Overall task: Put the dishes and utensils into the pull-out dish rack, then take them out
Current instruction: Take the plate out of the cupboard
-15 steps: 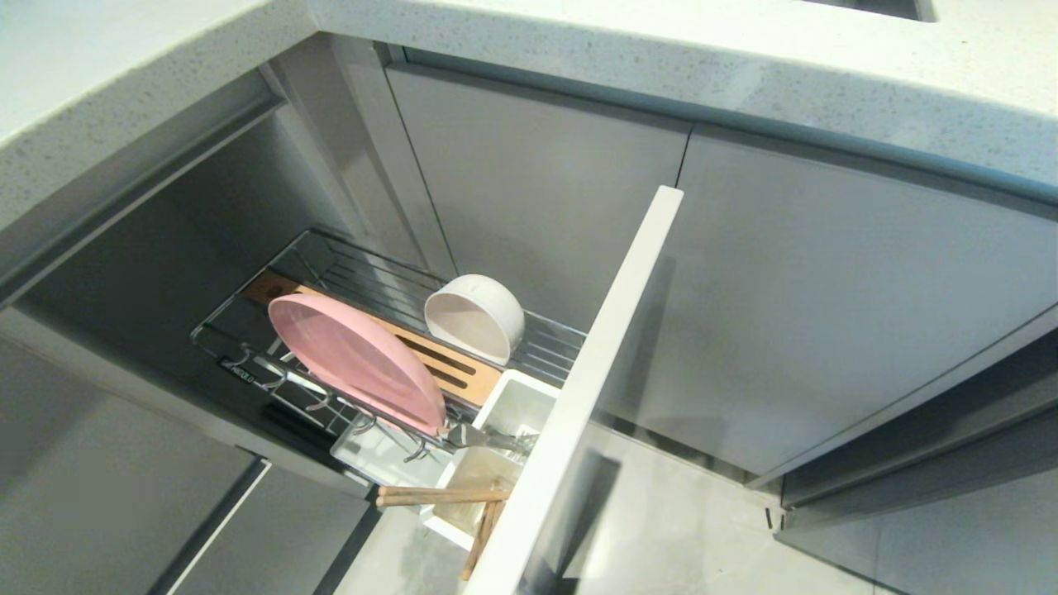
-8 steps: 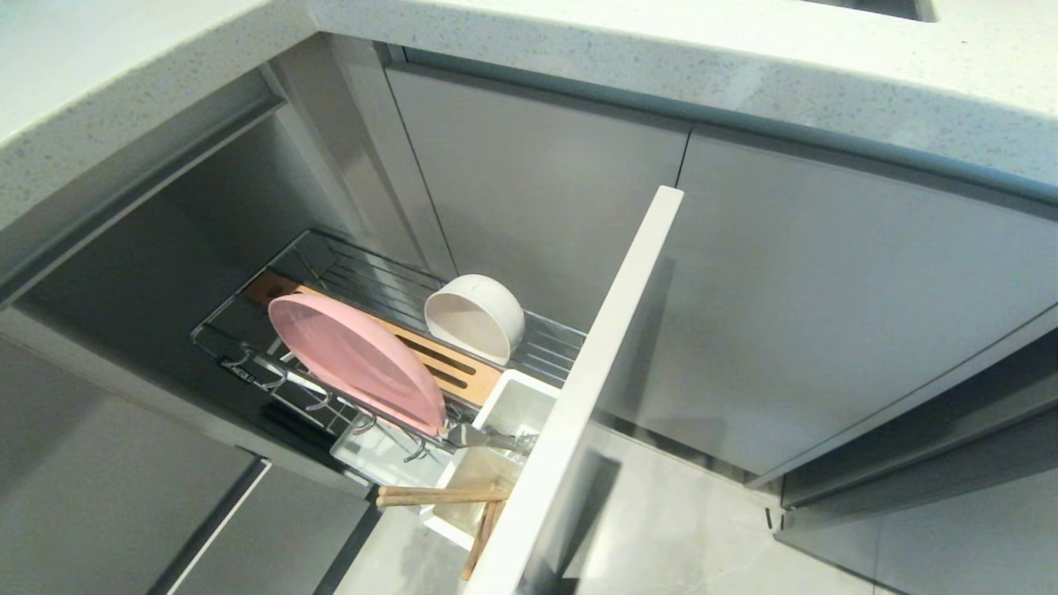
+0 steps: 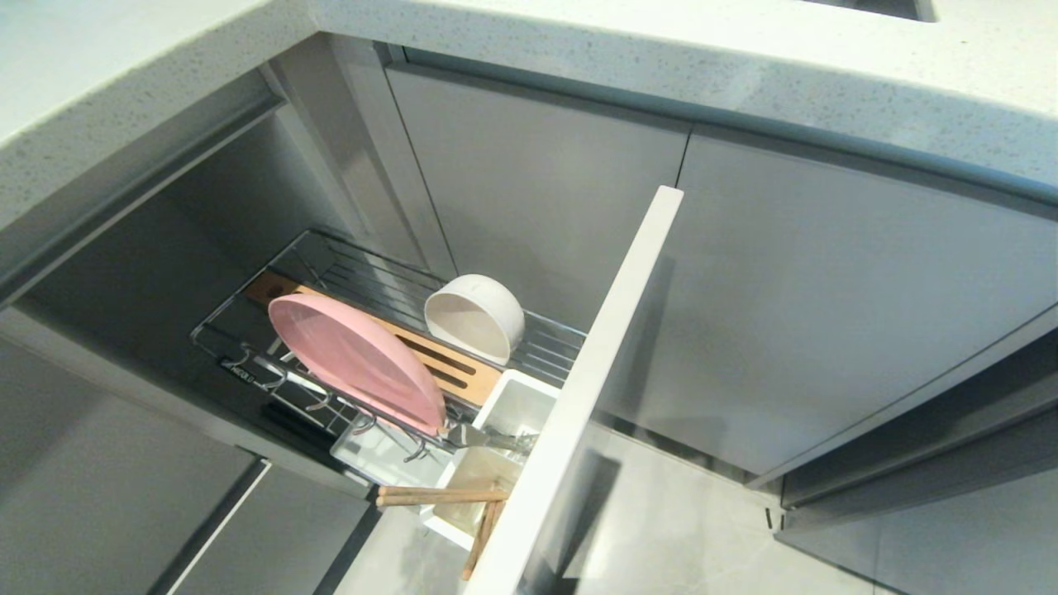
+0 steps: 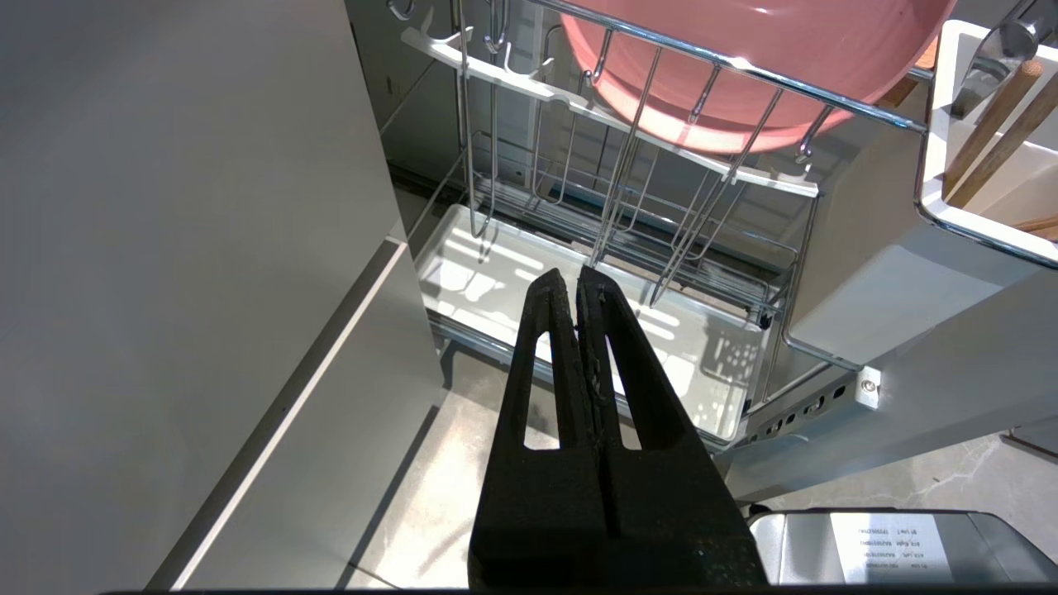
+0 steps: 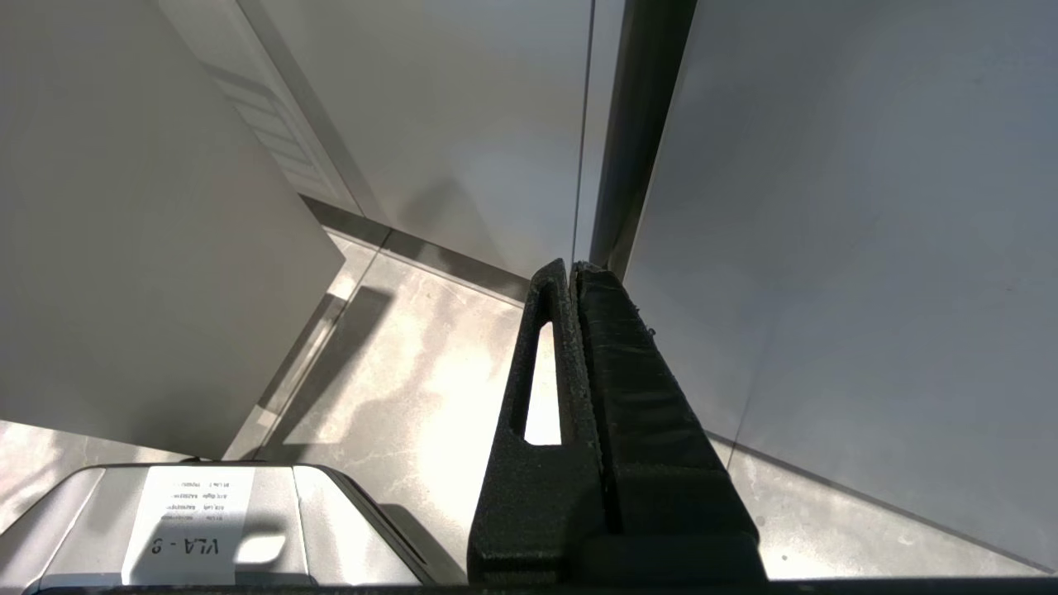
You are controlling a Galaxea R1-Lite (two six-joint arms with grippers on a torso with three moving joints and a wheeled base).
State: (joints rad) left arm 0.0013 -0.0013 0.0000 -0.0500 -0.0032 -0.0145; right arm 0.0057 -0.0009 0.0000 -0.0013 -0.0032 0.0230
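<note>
The pull-out dish rack [image 3: 248, 364] stands drawn out of the cabinet, its tall pale front panel [image 3: 595, 372] edge-on. A pink plate [image 3: 355, 359] stands tilted in the wire slots over the wooden strip [image 3: 450, 368]. Behind it, a white bowl [image 3: 475, 318] lies on its side. The white caddy [image 3: 512, 409] holds a metal spoon [image 3: 488, 438] and wooden chopsticks [image 3: 438, 494]. My left gripper [image 4: 576, 277] hangs shut and empty low beside the rack, under the plate [image 4: 744, 74] and near the chopsticks [image 4: 992, 124]. My right gripper [image 5: 572, 268] is shut and empty near plain cabinet doors.
A speckled pale countertop [image 3: 661, 49] wraps the corner above. Flat grey cabinet doors [image 3: 826, 314] flank the rack on both sides. A white drip tray [image 4: 579, 330] lies under the rack. Pale tiled floor [image 3: 686, 529] shows below, and the robot's base [image 5: 207, 521] sits at the frame edge.
</note>
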